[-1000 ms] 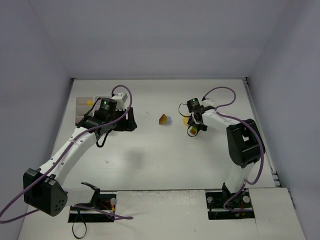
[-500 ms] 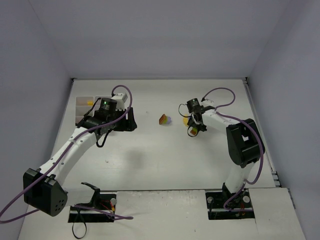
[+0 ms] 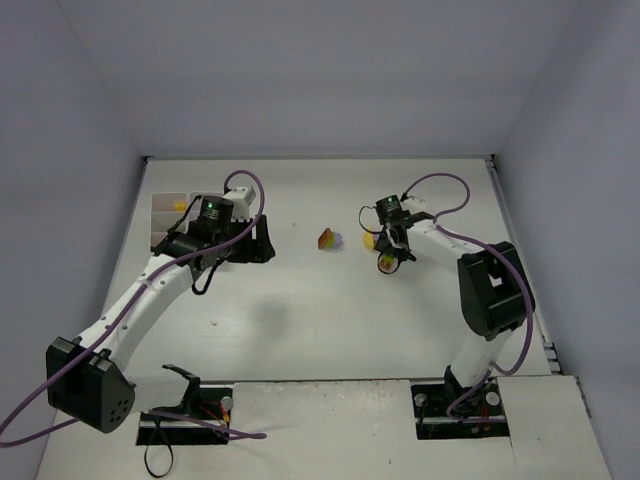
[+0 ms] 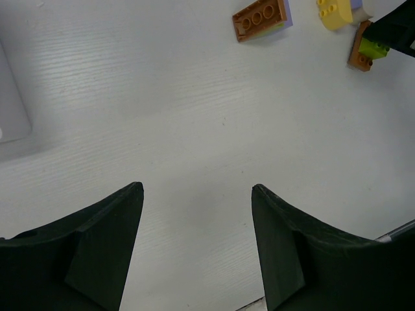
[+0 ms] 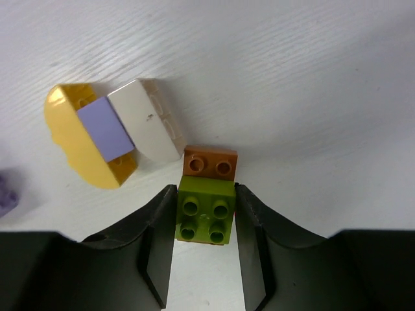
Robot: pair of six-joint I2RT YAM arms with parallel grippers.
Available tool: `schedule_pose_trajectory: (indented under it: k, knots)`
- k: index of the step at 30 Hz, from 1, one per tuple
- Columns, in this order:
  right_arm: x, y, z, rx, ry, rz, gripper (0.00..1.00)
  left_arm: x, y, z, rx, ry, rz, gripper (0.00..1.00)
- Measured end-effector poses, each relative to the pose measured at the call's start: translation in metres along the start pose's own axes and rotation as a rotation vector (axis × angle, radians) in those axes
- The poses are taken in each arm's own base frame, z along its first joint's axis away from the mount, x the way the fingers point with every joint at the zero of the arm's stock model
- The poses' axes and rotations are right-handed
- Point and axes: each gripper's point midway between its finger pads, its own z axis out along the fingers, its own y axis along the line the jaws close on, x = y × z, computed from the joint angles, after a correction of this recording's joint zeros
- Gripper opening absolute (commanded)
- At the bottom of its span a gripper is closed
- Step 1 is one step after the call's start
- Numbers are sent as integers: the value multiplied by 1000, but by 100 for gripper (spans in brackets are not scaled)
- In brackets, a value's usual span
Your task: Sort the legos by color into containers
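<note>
White table [image 3: 300,300], grey walls. Tray [image 3: 162,222] far left. Left gripper [image 4: 194,193] spread wide, empty, over bare table. Brown brick [image 4: 259,18] mid-table. Right gripper [image 5: 205,193] clamped on green brick [image 5: 206,212], which sits on a second brown brick [image 5: 209,162], near-right of yellow brick [image 5: 68,139].

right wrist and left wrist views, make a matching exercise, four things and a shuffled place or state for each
1 lime green brick
2 white brick
3 yellow brick
4 left hand

a open, holding nothing
b lilac piece on it
c clamped in the right hand
d between the yellow brick and the brown brick

Pairs: 1-c, 2-d, 3-b, 4-a
</note>
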Motion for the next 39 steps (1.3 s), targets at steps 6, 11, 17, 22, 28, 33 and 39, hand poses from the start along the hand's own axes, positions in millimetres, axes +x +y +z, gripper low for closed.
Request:
schedule_pose_trajectory:
  k: [6,11,17,22,28,33,39]
  knots:
    - [-14,23,-57,-252,-76,-77,0,-1,-10,-5,54,-2,-3,61]
    - [-38,53,-150,-631,-282,-208,1,-7,-27,-10,131,-24,-33,61]
    - [-33,72,-224,-883,-498,-456,7,-23,-54,-22,242,-45,-110,61]
    - [-14,76,-238,-971,-550,-622,10,-57,-91,-42,366,-99,-152,61]
    - [-6,79,-250,-1046,-591,-727,7,-74,-134,-54,490,-97,-175,62]
    - [-2,81,-261,-1097,-616,-775,0,-60,-164,-36,536,-5,-188,61]
    - [2,81,-268,-1134,-631,-815,0,-39,-193,-14,556,92,-178,61]
